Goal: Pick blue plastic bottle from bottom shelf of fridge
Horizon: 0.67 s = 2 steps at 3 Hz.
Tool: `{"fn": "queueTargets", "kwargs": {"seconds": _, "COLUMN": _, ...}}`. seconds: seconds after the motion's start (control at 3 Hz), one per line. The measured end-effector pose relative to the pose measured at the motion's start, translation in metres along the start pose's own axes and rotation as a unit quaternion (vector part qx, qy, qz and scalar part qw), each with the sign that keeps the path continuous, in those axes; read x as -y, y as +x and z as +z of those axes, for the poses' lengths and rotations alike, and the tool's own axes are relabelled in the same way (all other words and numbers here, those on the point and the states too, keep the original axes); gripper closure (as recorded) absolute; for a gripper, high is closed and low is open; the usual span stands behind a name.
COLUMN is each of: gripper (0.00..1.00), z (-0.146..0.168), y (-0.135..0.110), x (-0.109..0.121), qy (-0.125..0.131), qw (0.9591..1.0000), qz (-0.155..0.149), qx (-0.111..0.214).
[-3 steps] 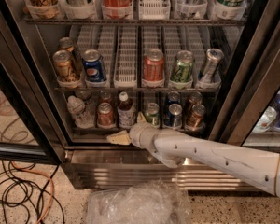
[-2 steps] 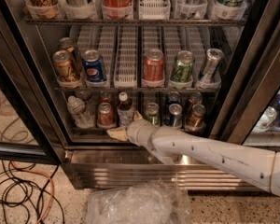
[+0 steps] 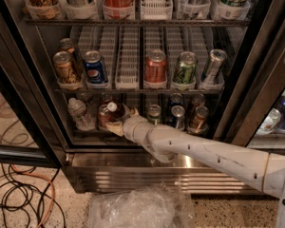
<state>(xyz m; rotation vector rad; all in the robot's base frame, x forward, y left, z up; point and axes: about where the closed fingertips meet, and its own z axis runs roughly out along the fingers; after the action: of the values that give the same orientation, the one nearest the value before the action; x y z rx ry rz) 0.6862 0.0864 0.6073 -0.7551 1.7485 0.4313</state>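
Note:
The blue plastic bottle [image 3: 118, 112], dark with a white cap, stands on the bottom shelf [image 3: 85, 133] of the fridge [image 3: 259, 75], left of centre. It leans left towards a reddish can [image 3: 103, 116]. My gripper [image 3: 115, 127] has reached into the bottom shelf from the right, on the white arm [image 3: 213, 156]. Its tan tip lies at the foot of the bottle, touching or nearly touching it. The arm's wrist hides the bottle's lower part.
A clear crinkled bottle [image 3: 79, 113] stands at the shelf's left, and several cans [image 3: 176, 115] to the right of my arm. The rack above holds larger cans [image 3: 156, 68]. Below are the steel slatted base [image 3: 133, 177], a crumpled plastic bag [image 3: 133, 208], and cables [image 3: 19, 198] on the floor at left.
My gripper has pushed further left and deeper into the bottom shelf. The bottle, upright before, now leans to the left.

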Motion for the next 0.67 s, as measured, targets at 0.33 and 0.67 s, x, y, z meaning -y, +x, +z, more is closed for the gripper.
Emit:
{"fn": "queueTargets", "kwargs": {"seconds": 0.33, "gripper": 0.60, "z": -0.0055, "y": 0.0107, "x": 0.0053, "qy": 0.016, "qw": 0.9998, "qz": 0.003, "qx": -0.005}}
{"fn": "queueTargets", "kwargs": {"seconds": 0.67, "gripper": 0.83, "z": -0.0068, "y": 0.0074, "x": 0.0059, "qy": 0.016, "qw": 0.9998, "qz": 0.003, "qx": -0.005}}
